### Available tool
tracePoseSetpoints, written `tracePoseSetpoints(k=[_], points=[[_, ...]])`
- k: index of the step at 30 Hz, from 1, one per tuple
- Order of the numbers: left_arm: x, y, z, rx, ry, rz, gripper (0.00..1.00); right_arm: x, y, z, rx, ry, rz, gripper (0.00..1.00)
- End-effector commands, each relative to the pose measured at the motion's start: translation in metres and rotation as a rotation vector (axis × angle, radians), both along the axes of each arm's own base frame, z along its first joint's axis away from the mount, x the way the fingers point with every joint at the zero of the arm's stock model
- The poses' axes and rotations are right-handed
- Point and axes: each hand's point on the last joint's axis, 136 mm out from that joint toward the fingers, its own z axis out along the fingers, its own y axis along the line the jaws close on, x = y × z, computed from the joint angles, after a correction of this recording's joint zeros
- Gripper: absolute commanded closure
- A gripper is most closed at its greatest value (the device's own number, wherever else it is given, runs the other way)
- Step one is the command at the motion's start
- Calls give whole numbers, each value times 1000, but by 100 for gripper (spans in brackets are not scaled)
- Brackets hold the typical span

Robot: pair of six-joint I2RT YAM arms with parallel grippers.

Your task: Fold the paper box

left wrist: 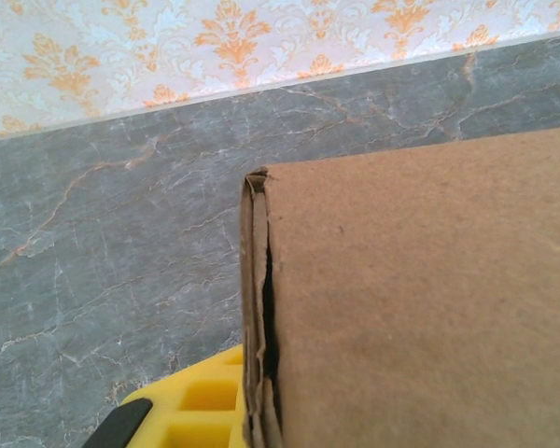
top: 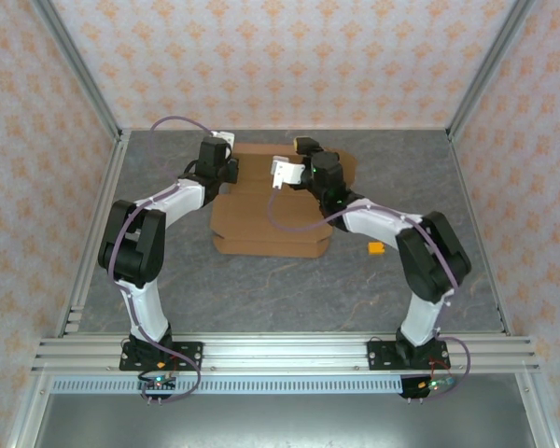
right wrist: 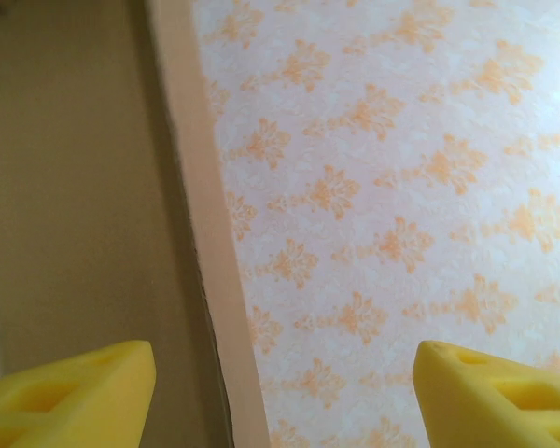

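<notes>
You see the paper box (top: 271,219) lying partly folded on the grey table (top: 261,299), brown cardboard with its far flap raised. Your left gripper (top: 228,172) sits at the box's far-left corner, jaws closed on a doubled cardboard edge. One yellow finger (left wrist: 196,406) lies against the outside of that edge, and the other is hidden behind the cardboard. Your right gripper (right wrist: 285,373) is over the far side of the box, jaws wide apart and gripping nothing. The edge of a raised flap (right wrist: 205,243) stands between its fingers, nearer one of them. A tiny orange block (top: 377,249) lies on the table just right of the box's near-right corner.
</notes>
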Motion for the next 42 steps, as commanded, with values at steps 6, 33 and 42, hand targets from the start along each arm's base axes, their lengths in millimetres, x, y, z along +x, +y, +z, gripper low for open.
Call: tracePoseSetpoints(k=[6,33,42], points=[[-5,15,8,-3,0,66,100,-42,-43,34,529,462,-217,25],[-5,18,11,-10,0,69,100,47,-74,-24,1298,1017,-830,29],[-6,17,10,-13,2,67,100,50,-64,-41,1347,1086,-831,41]])
